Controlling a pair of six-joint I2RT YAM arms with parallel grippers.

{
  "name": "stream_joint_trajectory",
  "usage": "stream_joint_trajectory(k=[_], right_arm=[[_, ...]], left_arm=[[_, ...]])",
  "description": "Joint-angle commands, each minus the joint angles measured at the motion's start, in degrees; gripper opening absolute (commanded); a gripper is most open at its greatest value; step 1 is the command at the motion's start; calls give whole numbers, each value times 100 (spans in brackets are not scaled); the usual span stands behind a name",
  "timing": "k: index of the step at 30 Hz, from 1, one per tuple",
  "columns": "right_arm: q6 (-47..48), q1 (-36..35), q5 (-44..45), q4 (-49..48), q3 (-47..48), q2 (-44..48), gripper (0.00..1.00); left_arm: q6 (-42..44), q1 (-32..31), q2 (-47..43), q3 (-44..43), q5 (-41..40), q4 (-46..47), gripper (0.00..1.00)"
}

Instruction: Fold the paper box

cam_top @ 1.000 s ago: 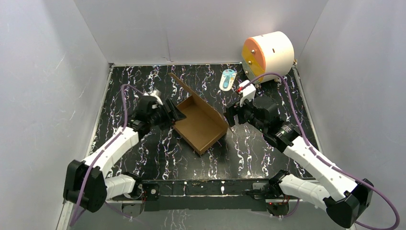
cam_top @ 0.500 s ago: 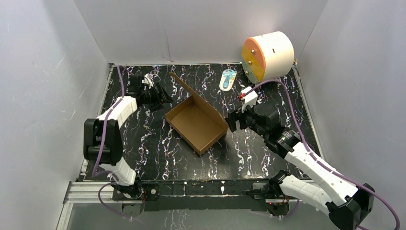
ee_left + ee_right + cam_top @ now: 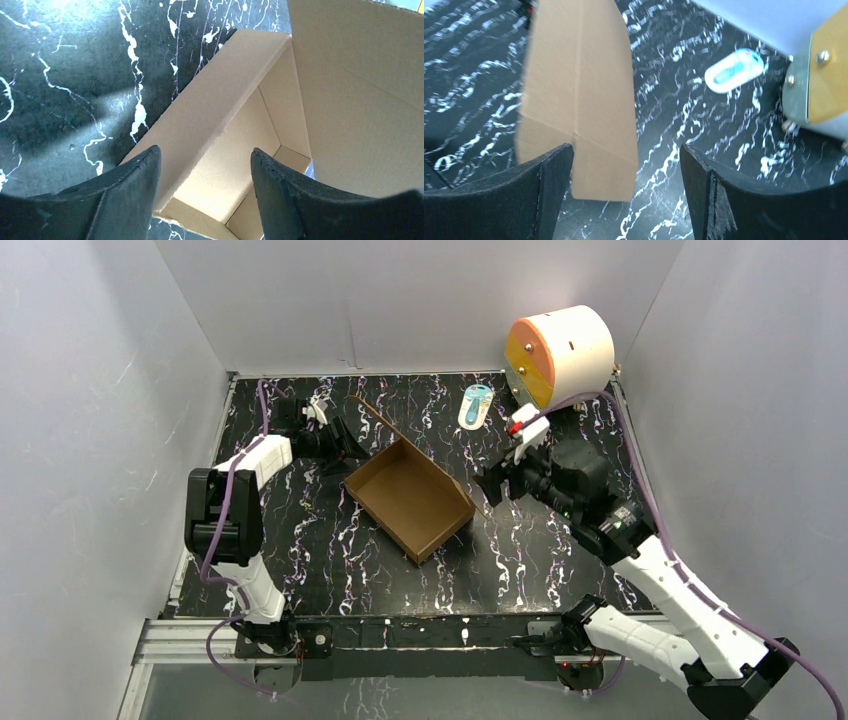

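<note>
The paper box [image 3: 412,502] was set open-topped at the middle of the black marbled tabletop [image 3: 320,550], its lid flap raised along the far-right edge. The left arm [image 3: 262,455] was positioned just beside the box's far-left corner, its jaws parted and empty, a side wall of the box [image 3: 225,125] seen between them. The right arm [image 3: 565,475] was positioned just beside the box's right corner, its jaws spread wide on nothing, facing the cardboard [image 3: 579,90]. A white-and-orange cylinder [image 3: 560,352] and a small blue-and-white item [image 3: 477,405] were placed beyond the box, to the far right.

Your box [image 3: 412,502] is matt brown cardboard, smooth-faced. The table [image 3: 530,550] looks black-and-white marbled with a slight sheen, and your left fingers [image 3: 125,200] are matt black, faintly grainy.
</note>
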State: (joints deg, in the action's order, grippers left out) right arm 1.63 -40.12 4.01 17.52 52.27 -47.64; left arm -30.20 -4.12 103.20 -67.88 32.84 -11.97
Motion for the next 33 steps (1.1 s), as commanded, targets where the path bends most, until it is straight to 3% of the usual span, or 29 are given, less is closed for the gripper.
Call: stream_joint_trajectory(k=[1,6,10,18,23,28,33], right_arm=[[408,19,-873,807,1361,-471,85],[381,-49,-1266,1672,2518,-1285,84],[419,-408,-1073,1971,3119,-1801,84],[532,-1534,786,2808,4513,-3210,85],[770,-2004,2146,3357,5312,-4190,83],[1018,-2124,2642,3843,6014,-5097,77],[1247,-2161,2792,4034,6394,-5594,61]], left_arm=[[99,25,-727,119,-325,-392,65],[412,42,-1253,186,-1236,-902,68],[700,43,-1798,339,-1939,-1089,71],[1207,52,-2911,750,-3353,-1178,82],[1347,52,-3381,1054,-3784,-1134,85],[1379,52,-4040,1294,-4258,-1067,88],[1337,51,-4243,1294,-4505,-1131,88]])
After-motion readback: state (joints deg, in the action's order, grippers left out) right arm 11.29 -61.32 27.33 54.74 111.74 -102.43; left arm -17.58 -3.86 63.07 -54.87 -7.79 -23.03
